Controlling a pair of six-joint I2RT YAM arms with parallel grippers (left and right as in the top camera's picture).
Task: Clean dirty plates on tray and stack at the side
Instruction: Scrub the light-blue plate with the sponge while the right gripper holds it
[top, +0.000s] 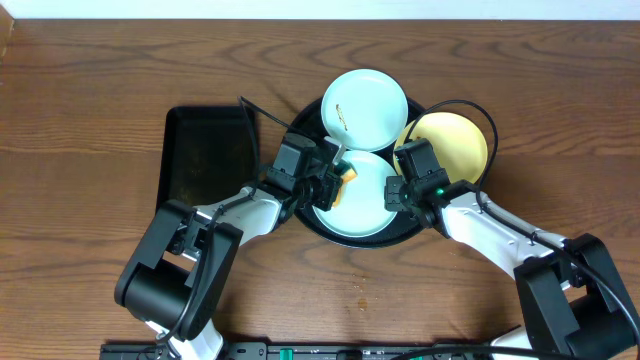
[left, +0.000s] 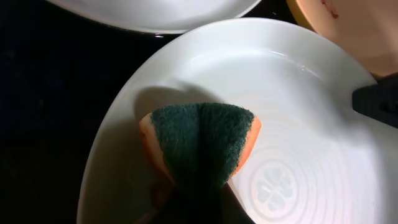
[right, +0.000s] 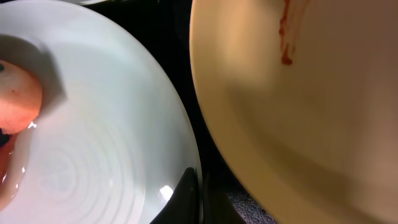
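Left claw (top: 335, 180) clamped on a folded sponge (left: 199, 140), green face outward, crease in line with the fingers. The sponge presses on the near mint plate (left: 292, 112), on the side of its well toward the left arm; the unwiped rest of the well, with the embossed centre, extends away from the sponge toward the right claw (right: 194, 196). That claw is closed on the same plate's opposite rim, in the gap beside the yellow plate (right: 298, 124), which carries a red smear (right: 286, 43). Both mint plates lie on the tray (left: 50, 99); the yellow plate is mostly off it, over the counter (top: 100, 70). Judged: the wipe should travel across the well toward the right claw; the left arm is nearer
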